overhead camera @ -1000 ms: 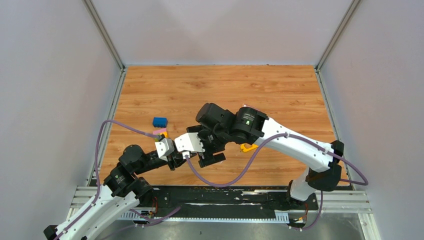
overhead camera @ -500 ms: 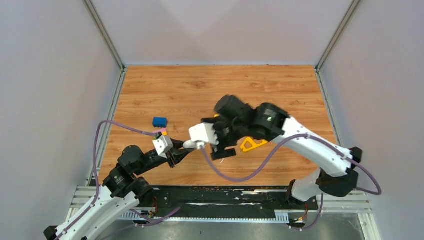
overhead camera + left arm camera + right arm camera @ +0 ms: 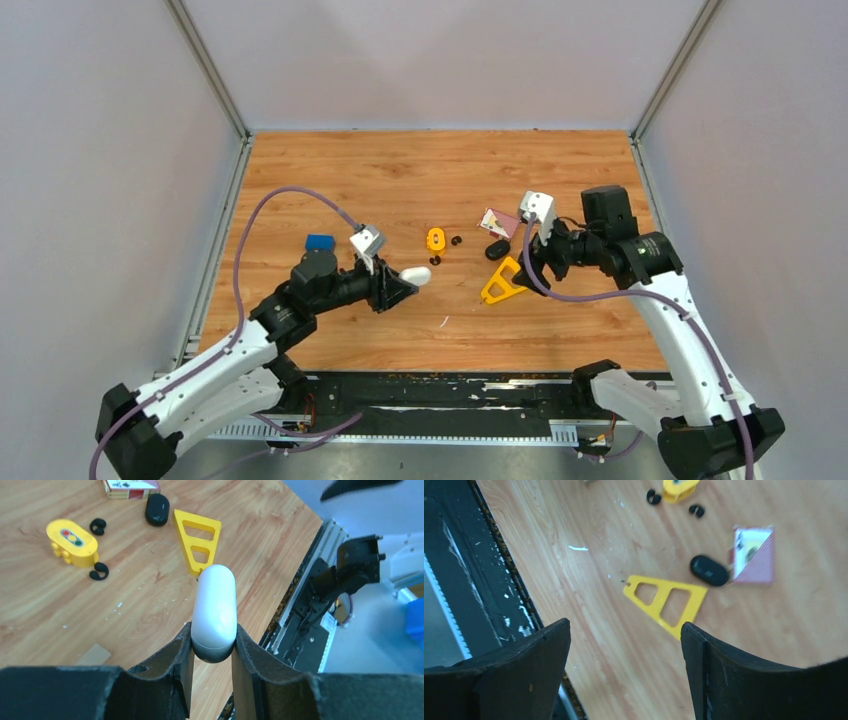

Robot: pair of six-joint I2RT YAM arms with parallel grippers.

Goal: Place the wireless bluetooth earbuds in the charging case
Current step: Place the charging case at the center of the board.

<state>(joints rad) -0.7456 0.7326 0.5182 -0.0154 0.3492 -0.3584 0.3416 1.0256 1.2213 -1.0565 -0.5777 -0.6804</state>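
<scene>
Steady the white case [image 3: 215,600] clenched in the left gripper [image 3: 213,632], bring the released right gripper [image 3: 624,630], poised over the triangle [image 3: 667,600], to open it, then fetch the black buds [image 3: 99,571] lying on the surface [image 3: 150,600] by the yellow block.

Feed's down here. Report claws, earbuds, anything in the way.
Left claw shut on white case. Right claw open, empty. Two black earbuds loose on table by yellow block. Yellow triangle, black case near right claw.

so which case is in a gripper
The white case, clamped in the left gripper; the black case lies loose on the table.
</scene>
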